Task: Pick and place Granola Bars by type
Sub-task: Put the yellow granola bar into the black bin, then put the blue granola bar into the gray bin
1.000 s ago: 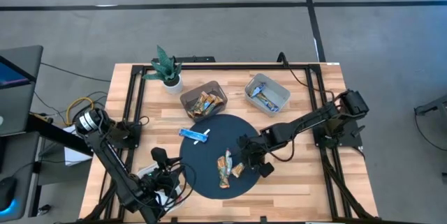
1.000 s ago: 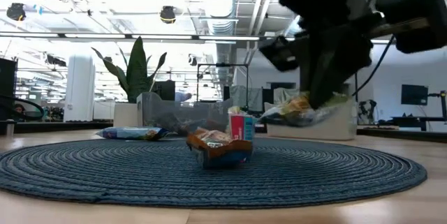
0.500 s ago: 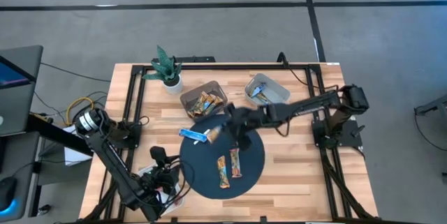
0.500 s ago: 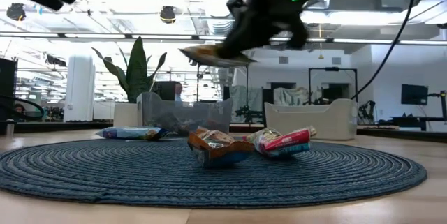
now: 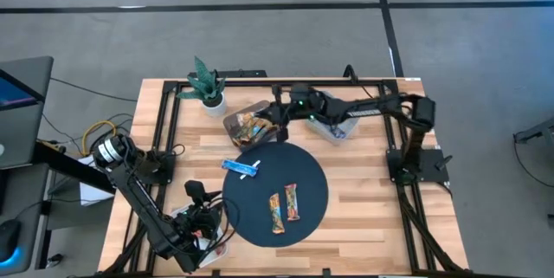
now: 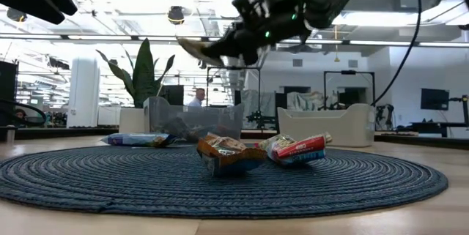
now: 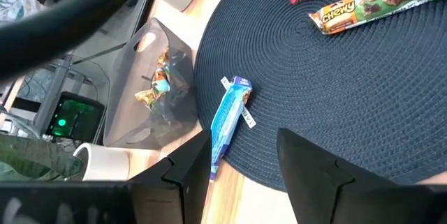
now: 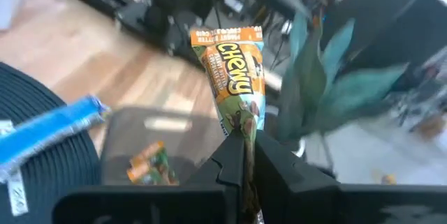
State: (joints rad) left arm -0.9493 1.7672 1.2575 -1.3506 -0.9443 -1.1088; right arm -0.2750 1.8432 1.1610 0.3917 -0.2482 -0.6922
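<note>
Jaws of the left gripper (image 7: pixel 237 172) are standing apart with nothing between them, at the near edge of the wooden bench (image 5: pixel 363 217), just off the near left rim of the round dark blue woven mat (image 5: pixel 260 226); that arm is waiting there. On the near half of the mat two wrapped granola bars are lying side by side: an orange-and-green "Chewy" bar (image 5: pixel 276 211) and a red-and-green bar (image 5: pixel 293 202) just beside it, not quite touching in the high view. At the mat's far left rim a blue-and-white wrapped bar (image 5: pixel 241 167) is lying half on the weave, half on the wood. Just beyond the mat's far rim, a clear plastic bin (image 5: pixel 232 125) is holding several orange and multicoloured bars. The right gripper (image 5: pixel 275 115) is hanging in the air over that bin, its jaws clamped together on the lower end of an orange "Chewy" bar (image 8: pixel 234 77), which is standing upright out of them in the right wrist view. Beyond the mat to the right of the clear bin, a white rectangular bin (image 5: pixel 351 120) is holding blue-and-white bars, partly hidden by the right arm. Left of the clear bin, a small green plant in a white pot (image 5: pixel 208 87) is standing at the far edge of the bench.
</note>
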